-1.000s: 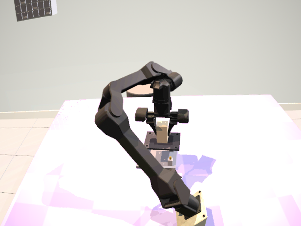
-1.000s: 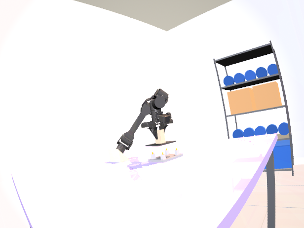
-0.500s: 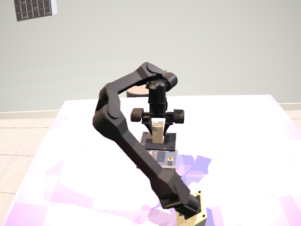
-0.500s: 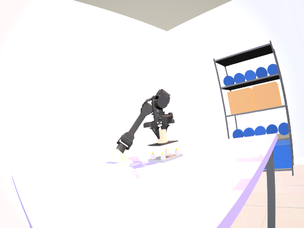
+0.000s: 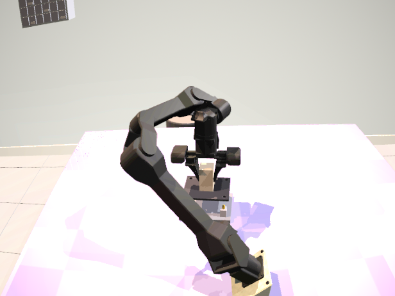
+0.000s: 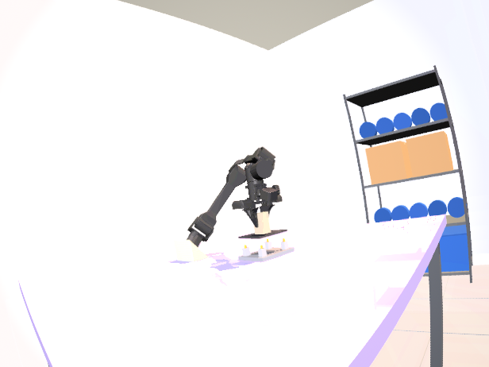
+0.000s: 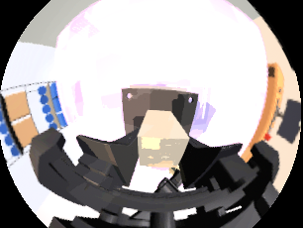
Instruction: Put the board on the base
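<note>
- The gripper (image 5: 206,174) (image 6: 262,220) (image 7: 158,129), near the centre of the top view, points down with its fingers partly apart, clamped on the two sides of the handle.
- The handle (image 5: 206,179) (image 6: 262,223) (image 7: 162,136) is a pale tan square block standing upright on the board; in the wrist view it fills the lower middle, between the fingers.
- The black board (image 5: 211,195) (image 6: 274,233) (image 7: 135,106) hangs from it, handle side up and roughly level, just right of centre and below the middle of the exterior view.
- Corner holes show in the board: three in the top view, two along its upper edge in the wrist view.
- The grey base (image 5: 221,218) (image 6: 259,257) sits on the table (image 5: 304,192) (image 6: 198,318) (image 7: 163,50), directly below the board in the exterior view, with a gap between the board and the pins.
- Four pale posts with gold pins stand on the base in the exterior view; in the top view one post (image 5: 223,212) (image 6: 261,252) shows plainly below the board's lower right corner.
- The black arm (image 5: 183,195) (image 6: 223,198) rises from the lower right of the top view, bends at centre left and reaches back over the board.
- A shelf rack (image 6: 360,163) with blue round things and orange boxes stands at the right of the exterior view.
</note>
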### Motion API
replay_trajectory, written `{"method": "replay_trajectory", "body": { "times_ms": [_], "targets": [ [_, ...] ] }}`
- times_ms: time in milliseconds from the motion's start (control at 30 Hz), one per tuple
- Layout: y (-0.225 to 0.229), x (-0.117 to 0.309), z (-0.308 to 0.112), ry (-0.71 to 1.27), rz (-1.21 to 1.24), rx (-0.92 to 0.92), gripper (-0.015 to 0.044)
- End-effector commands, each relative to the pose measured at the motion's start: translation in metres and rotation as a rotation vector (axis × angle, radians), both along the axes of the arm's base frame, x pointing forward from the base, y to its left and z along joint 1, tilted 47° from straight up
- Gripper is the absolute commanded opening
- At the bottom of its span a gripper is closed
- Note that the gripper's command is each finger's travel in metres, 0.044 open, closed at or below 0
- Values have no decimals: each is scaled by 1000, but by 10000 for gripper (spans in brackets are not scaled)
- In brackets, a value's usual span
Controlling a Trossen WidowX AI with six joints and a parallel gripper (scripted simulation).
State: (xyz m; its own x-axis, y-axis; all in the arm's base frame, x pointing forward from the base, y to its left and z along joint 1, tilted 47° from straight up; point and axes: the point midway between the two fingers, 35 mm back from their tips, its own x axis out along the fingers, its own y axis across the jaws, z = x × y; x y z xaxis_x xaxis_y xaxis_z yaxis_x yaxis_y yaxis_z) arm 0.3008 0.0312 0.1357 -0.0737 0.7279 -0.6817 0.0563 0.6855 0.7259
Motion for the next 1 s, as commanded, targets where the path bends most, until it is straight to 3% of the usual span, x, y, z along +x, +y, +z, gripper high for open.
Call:
{"method": "replay_trajectory", "body": {
  "times_ms": [0, 967],
  "targets": [
    [4, -1, 1, -5, -6, 1, 0],
    [15, -1, -12, 5, -4, 0, 0]
  ]
}}
